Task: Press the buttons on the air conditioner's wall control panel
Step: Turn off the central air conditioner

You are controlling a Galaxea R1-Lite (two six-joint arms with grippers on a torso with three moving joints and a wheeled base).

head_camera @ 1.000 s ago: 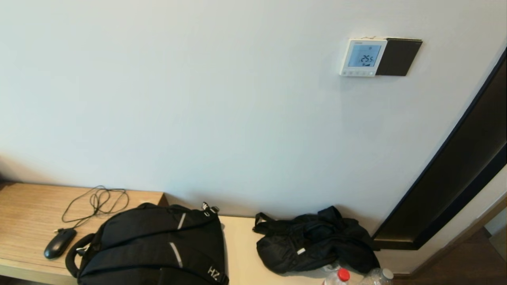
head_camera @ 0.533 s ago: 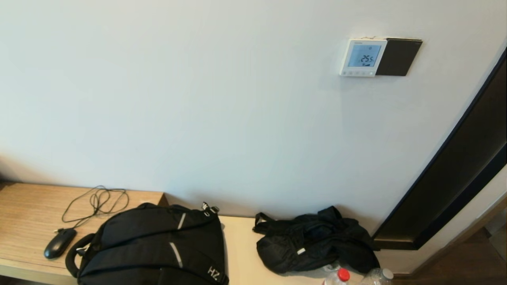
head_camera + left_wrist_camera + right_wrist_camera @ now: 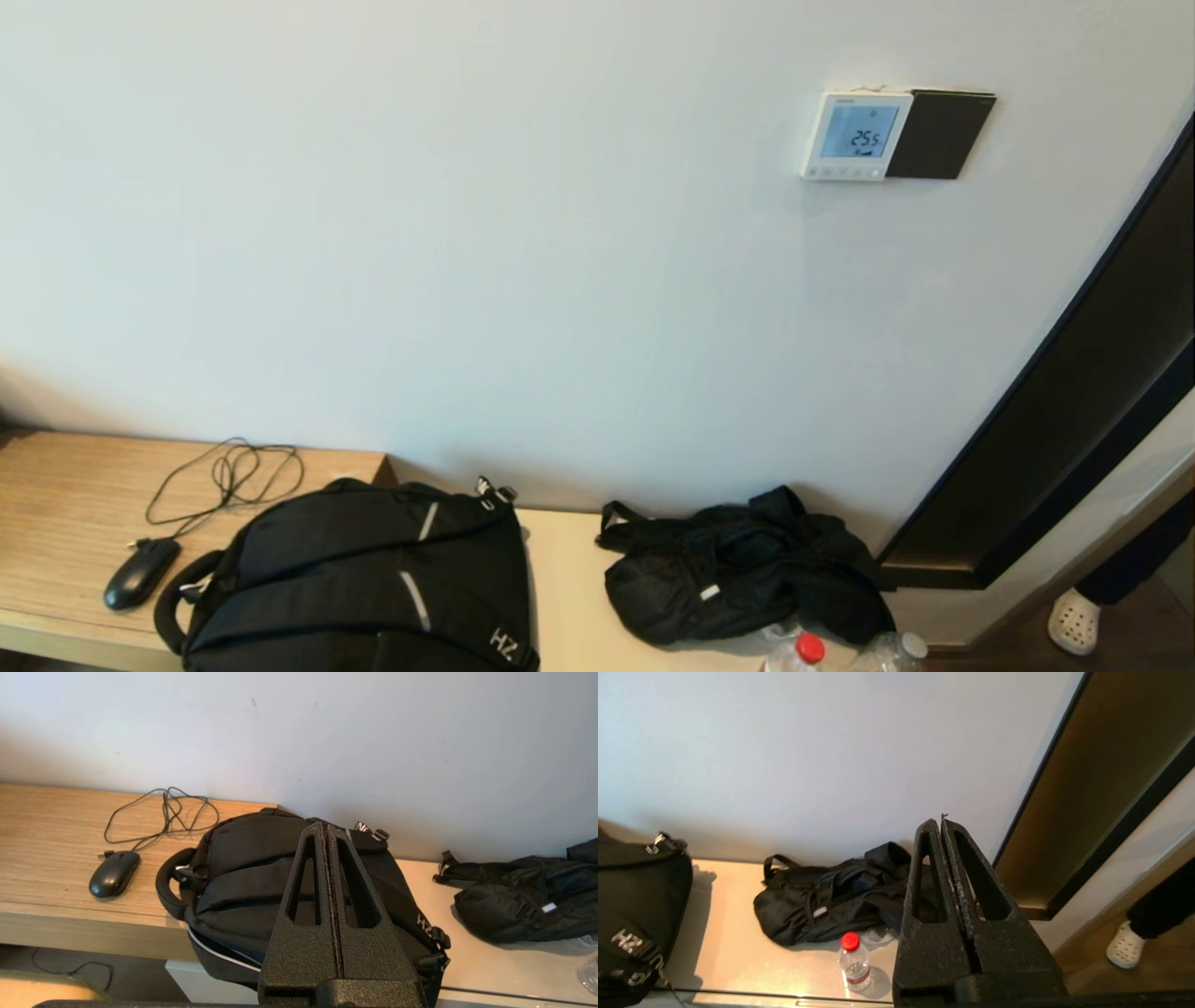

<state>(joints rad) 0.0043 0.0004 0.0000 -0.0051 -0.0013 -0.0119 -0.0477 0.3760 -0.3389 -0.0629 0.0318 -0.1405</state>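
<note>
Left hand sitting low over the surface (image 3: 569,597), right hand rising, each pressed together, control panel (image 3: 856,135) glowing high on the wall, untouched; whichever reaches should be meeting one button squarely; button labels too small to read.

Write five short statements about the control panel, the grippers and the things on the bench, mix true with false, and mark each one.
1. The control panel on the wall shows a lit display. True.
2. The right gripper is pressing the panel's buttons. False: it is shut and still rising; no arm appears in the head view.
3. The left gripper is shut, above the black backpack. True.
4. The mouse lies on top of the backpack. False: it lies on the wooden desk, beside the backpack.
5. The bottle has a blue cap. False: it is red.
</note>
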